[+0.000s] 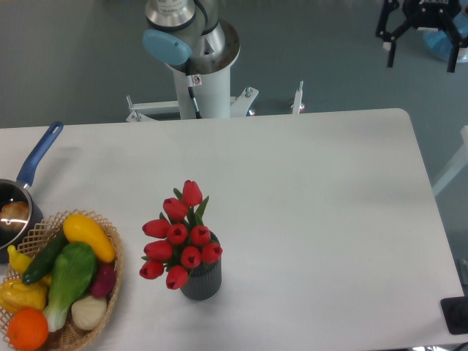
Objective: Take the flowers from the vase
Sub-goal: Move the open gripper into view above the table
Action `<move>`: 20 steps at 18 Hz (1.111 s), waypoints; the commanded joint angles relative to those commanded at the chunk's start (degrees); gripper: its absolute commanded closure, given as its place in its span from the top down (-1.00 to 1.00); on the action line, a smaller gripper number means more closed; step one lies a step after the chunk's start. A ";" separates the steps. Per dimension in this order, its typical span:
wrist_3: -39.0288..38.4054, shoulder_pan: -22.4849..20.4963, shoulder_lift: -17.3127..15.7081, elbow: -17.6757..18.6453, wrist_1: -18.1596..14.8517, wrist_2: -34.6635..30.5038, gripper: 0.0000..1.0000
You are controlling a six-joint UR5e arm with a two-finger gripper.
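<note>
The white surface point(314, 190) is carrying everything. The arm's base column point(201, 77) is standing at the far edge, and the gripper point(423, 45) is hanging high at the far right, fingers spread and grasping nothing. The flowers point(179, 238) are sitting in the vase point(202, 281), near a wicker basket point(110, 292).

No legible text, seemingly.

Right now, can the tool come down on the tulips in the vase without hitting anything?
Probably yes. The tool hangs open at the top right, off the table. The red tulips stand in the dark ribbed vase with bare table around; the wicker basket sits apart to the side.
</note>
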State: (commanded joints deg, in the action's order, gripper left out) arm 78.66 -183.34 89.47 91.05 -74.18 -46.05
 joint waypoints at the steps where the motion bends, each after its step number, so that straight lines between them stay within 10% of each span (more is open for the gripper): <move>1: 0.00 0.09 0.00 0.09 0.35 -0.17 1.00; 20: -2.47 4.04 0.44 5.18 0.79 1.06 1.00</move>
State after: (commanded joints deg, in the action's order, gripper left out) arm 76.19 -179.30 89.91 96.24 -73.39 -45.00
